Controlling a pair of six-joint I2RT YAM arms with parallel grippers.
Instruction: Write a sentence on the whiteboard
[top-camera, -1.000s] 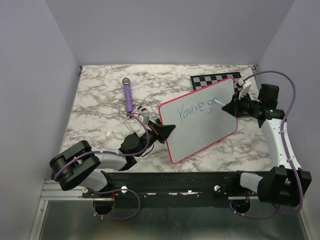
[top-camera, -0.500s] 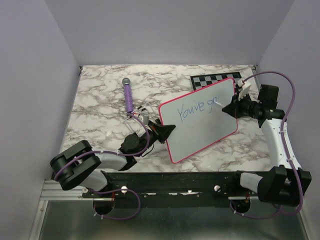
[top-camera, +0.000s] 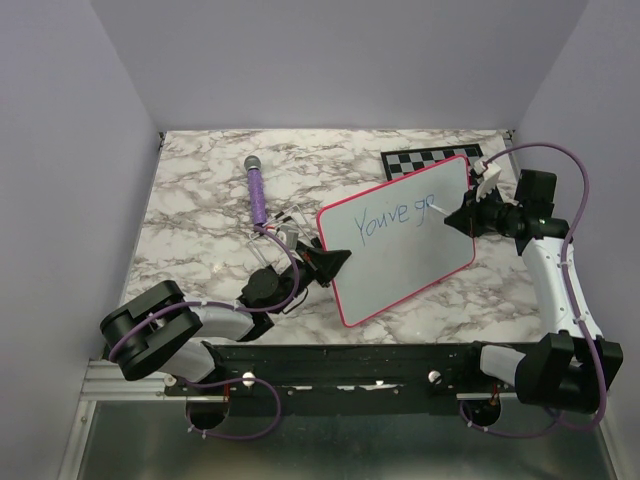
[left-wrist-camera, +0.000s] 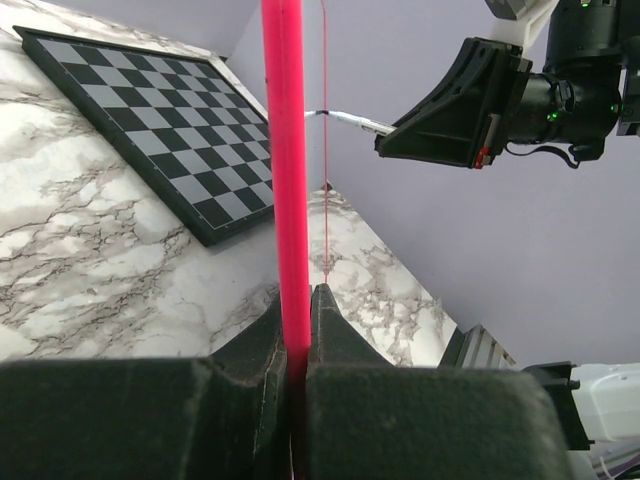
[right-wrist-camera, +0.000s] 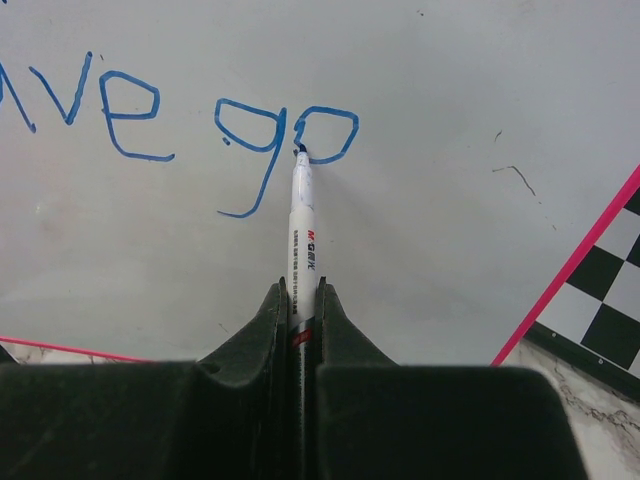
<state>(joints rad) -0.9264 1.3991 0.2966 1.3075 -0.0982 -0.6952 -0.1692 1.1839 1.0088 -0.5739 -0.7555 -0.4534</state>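
While my right claw (right-wrist-camera: 300, 292) pinches the marker (right-wrist-camera: 303, 215), tip on the "o" upper centre, my left claw (left-wrist-camera: 297, 300) clamps the rim of the whiteboard (top-camera: 400, 265), mid-frame in the top view. The sentence (top-camera: 396, 212) reads "You've go". Step: writing "got". Next, probably: lift the tip, start the "t" just right.

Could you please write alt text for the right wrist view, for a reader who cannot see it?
The right end effector, shut on a white marker, holds the tip against the whiteboard at the edge of a blue "o". The sentence visible here reads "ve go". A checkered chessboard shows past the board's pink rim at lower right.
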